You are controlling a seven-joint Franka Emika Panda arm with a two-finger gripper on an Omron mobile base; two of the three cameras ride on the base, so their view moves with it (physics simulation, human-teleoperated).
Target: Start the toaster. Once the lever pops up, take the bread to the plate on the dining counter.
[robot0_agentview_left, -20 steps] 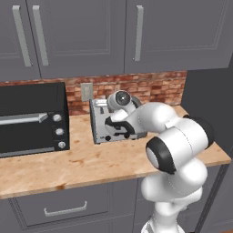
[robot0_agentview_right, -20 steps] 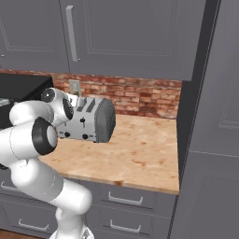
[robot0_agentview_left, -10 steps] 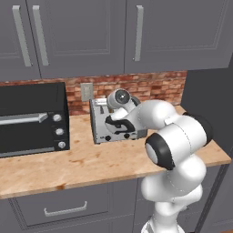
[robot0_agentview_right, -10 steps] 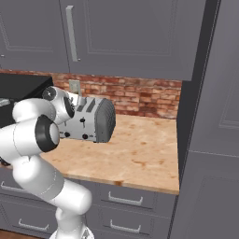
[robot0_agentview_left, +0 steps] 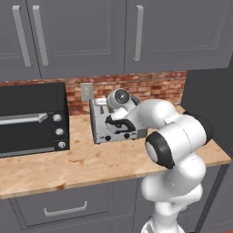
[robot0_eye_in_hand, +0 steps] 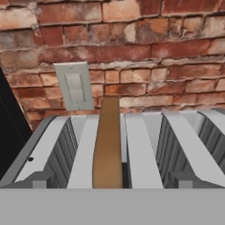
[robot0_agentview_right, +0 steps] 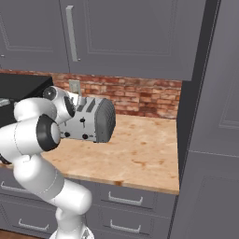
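Toaster sits on the wood counter against the brick wall, right of the black toaster oven. Bread stands upright in a slot of the toaster, second from left in the hand view, top edge poking out. Wall outlet directly behind it. Gripper is over the top of the toaster, arm folded over it; fingers visible at the bottom of the hand view, jaws spread wide, nothing between them.

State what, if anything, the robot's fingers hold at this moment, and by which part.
Nothing is held. The gripper is open at the toaster; the bread stands untouched in a slot.
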